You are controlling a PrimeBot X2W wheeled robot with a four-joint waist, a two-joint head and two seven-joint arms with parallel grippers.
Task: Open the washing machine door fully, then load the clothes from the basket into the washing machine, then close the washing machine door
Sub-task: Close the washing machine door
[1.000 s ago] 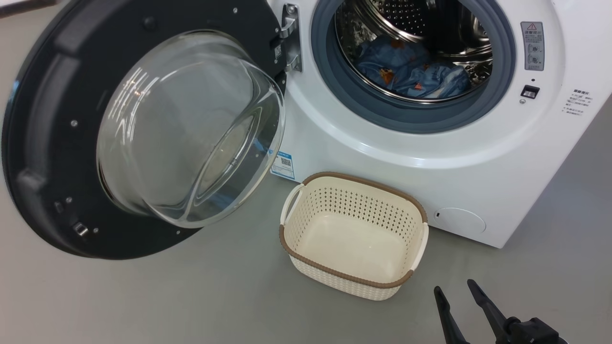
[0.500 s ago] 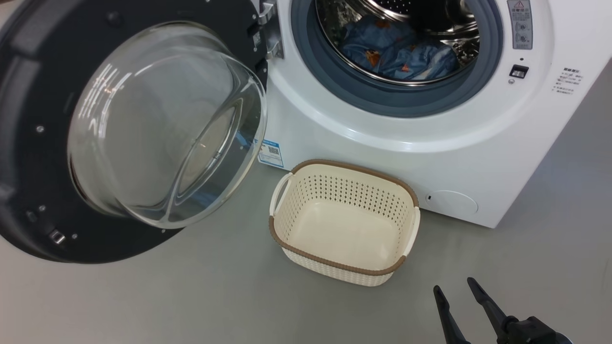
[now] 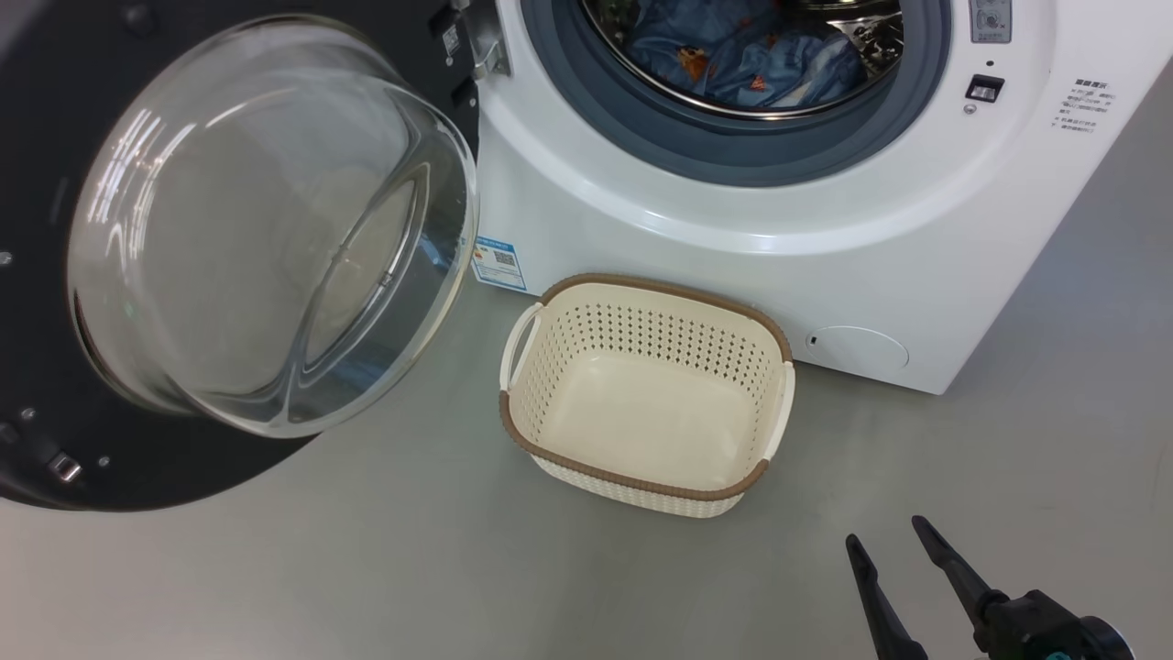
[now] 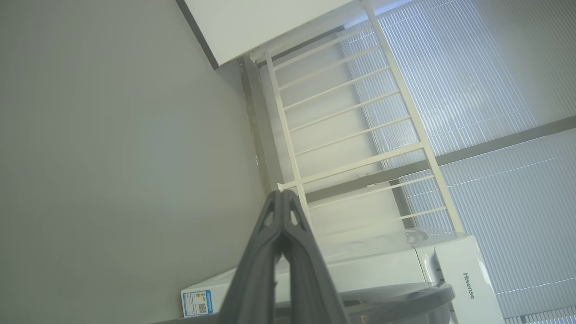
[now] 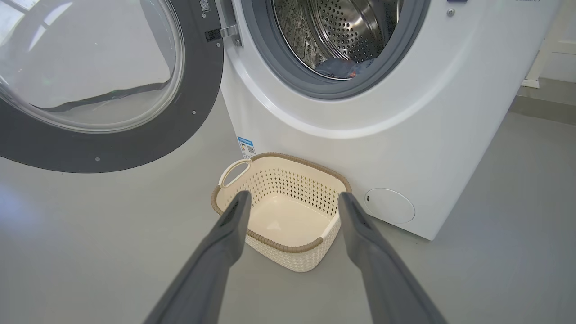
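Note:
The white washing machine (image 3: 696,229) (image 5: 405,112) stands with its door (image 3: 229,238) (image 5: 90,76) swung wide open to the left, glass bowl bulging outward. Blue clothes with orange prints (image 3: 733,55) (image 5: 339,69) lie inside the steel drum. In front of the machine, the cream basket (image 3: 646,458) (image 5: 297,256) sits on the floor with nothing in it. My right gripper (image 3: 884,532) (image 5: 292,198) is open and empty, hovering well above the floor short of the basket. My left gripper (image 4: 283,193) is shut on nothing, pointing past the machine's side toward a white rack.
Grey floor (image 3: 458,568) stretches in front of the machine and under the open door. A round filter cap (image 3: 857,348) sits low on the machine's front. A white metal rack (image 4: 342,121) and window blinds (image 4: 495,112) stand behind the machine.
The head view has shifted, so machine, door and basket sit higher and further left in the picture. The basket and door keep their places. My right gripper stays open.

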